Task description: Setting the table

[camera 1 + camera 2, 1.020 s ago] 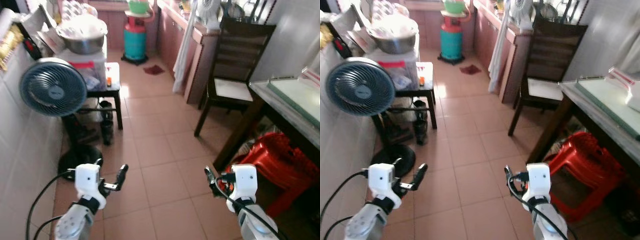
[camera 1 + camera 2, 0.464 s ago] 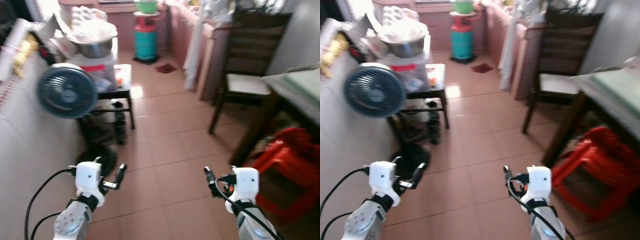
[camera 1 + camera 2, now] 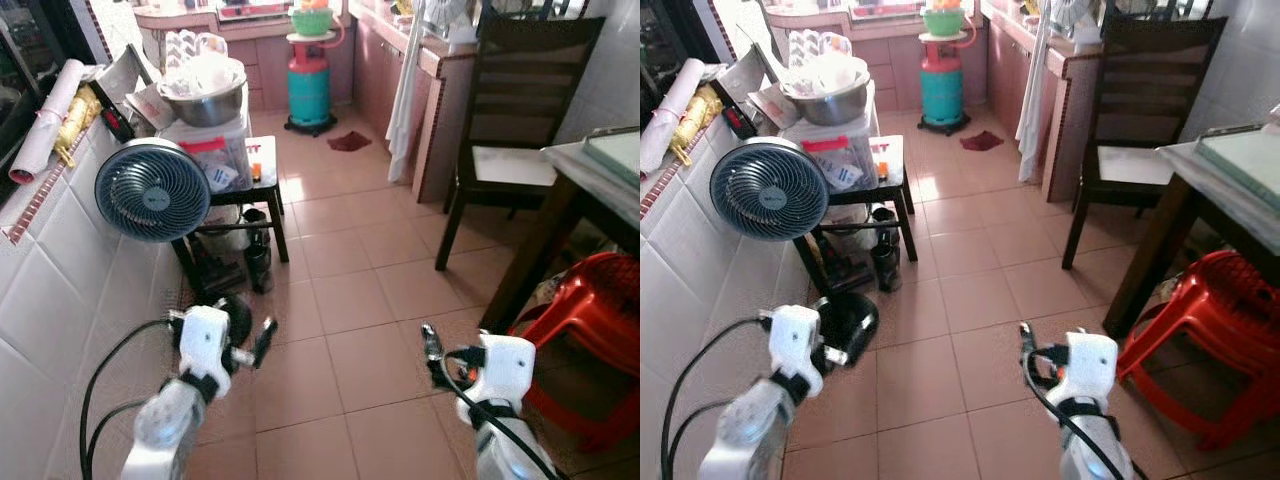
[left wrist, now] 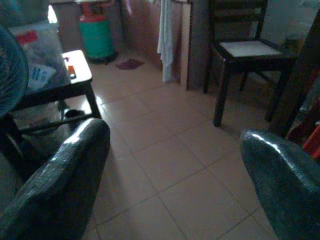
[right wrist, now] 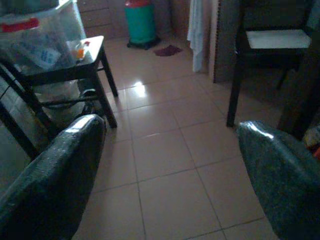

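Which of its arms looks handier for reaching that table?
Probably the right. The table stands on the robot's right side, nearer the right claw. The left claw hangs by the fan. Both are open and hold nothing.

round grey fan [image 3: 152, 189] at left, black side table [image 3: 245, 178] behind it; dark wooden chair [image 3: 510, 120] far right, red plastic stool [image 3: 585, 330] near right.

Terracotta tile floor [image 3: 350, 290]; white-tiled wall [image 3: 60, 270] left; dark wooden chair [image 3: 515, 110] right.
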Tool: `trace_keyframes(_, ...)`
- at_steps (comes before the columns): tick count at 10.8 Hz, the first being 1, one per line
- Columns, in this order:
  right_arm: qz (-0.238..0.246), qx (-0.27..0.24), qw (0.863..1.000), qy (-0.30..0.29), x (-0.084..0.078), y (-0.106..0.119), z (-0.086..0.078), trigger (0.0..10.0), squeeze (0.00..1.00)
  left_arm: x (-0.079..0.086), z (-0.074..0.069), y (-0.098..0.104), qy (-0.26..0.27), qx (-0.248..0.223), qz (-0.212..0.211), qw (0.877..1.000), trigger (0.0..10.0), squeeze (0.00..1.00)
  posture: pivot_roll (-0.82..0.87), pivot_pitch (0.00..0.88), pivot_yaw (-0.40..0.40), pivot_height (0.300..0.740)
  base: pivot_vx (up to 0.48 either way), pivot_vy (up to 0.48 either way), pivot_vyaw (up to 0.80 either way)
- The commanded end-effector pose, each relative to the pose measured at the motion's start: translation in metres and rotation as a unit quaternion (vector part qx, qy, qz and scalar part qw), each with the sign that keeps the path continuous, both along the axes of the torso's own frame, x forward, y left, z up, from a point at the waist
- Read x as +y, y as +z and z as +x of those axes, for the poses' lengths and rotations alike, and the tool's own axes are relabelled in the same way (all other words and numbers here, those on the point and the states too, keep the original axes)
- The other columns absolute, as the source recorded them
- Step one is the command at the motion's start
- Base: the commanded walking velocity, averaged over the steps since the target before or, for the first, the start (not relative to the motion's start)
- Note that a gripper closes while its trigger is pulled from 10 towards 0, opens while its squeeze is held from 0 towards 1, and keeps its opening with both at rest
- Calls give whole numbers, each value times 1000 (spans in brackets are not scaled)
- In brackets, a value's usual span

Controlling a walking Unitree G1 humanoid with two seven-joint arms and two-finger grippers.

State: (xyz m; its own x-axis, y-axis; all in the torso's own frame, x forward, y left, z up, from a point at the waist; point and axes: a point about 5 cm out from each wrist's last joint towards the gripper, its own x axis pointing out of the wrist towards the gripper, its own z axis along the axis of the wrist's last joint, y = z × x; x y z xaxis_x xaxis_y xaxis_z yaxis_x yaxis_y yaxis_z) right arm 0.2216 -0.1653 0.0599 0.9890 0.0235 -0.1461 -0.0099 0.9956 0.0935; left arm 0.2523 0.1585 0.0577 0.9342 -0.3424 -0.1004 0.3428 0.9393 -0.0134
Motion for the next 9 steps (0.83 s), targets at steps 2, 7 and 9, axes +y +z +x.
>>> trace_keyframes(2,-7,2,999,34,9,4,12,10000,0,7,1,-3,28,6,-13,999,10000,0,91,0,29,740,0,0,-628)
trace_keyframes(7,-8,7,999,39,5,1,17,10000,0,0,9,-4,36,-3,-25,999,10000,0,101,0,11,740,0,0,-800)
trace_keyframes(9,-8,4,999,48,11,2,17,10000,0,0,12,-2,23,-7,-22,999,10000,0,100,0,22,740,0,0,-800)
